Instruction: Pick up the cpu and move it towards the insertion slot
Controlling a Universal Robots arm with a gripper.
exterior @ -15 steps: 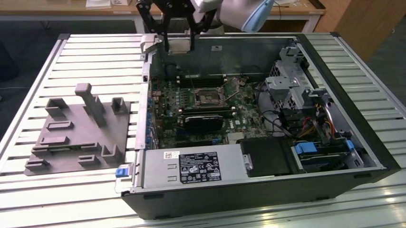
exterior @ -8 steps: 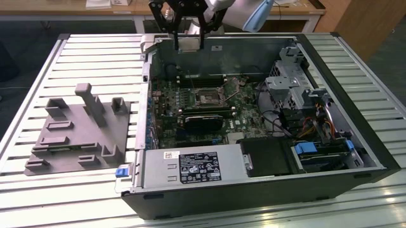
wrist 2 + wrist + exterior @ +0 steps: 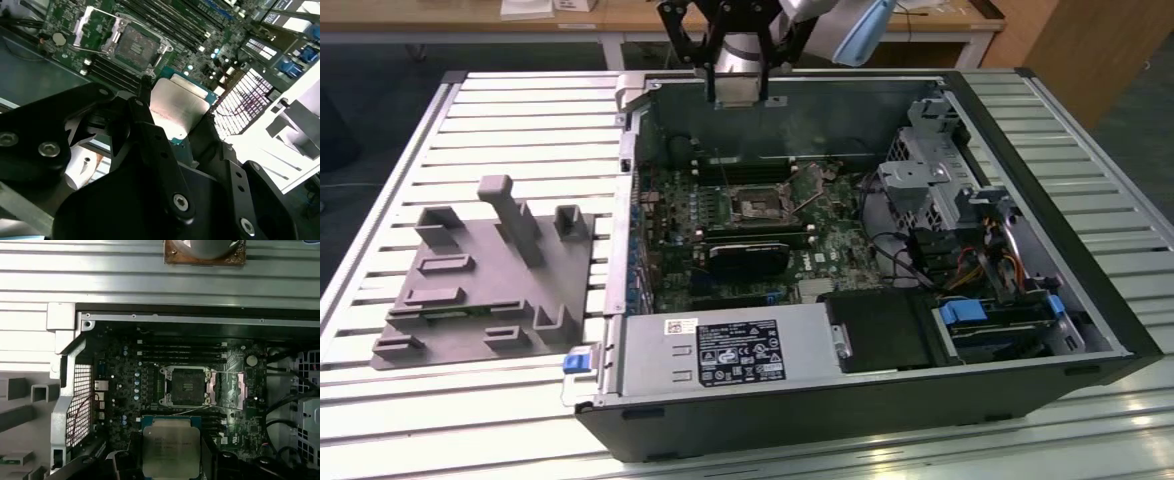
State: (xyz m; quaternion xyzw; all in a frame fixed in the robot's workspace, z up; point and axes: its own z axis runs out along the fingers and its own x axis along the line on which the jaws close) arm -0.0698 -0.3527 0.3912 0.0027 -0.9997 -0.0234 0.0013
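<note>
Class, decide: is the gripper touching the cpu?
Touching. In the second wrist view the gripper fingers clamp the cpu's edges, holding it above the motherboard.

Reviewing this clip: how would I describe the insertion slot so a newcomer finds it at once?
Look inside the open computer case, at the green motherboard. Near its middle sits the insertion slot: a small dark square in a silver frame, squarer than the long memory slots beside it.

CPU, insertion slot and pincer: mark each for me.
cpu (image 3: 171, 450), first wrist view, centre of its metal top.
insertion slot (image 3: 185, 386), first wrist view, dark socket middle.
pincer (image 3: 172, 125), second wrist view, between its fingertips.
</note>
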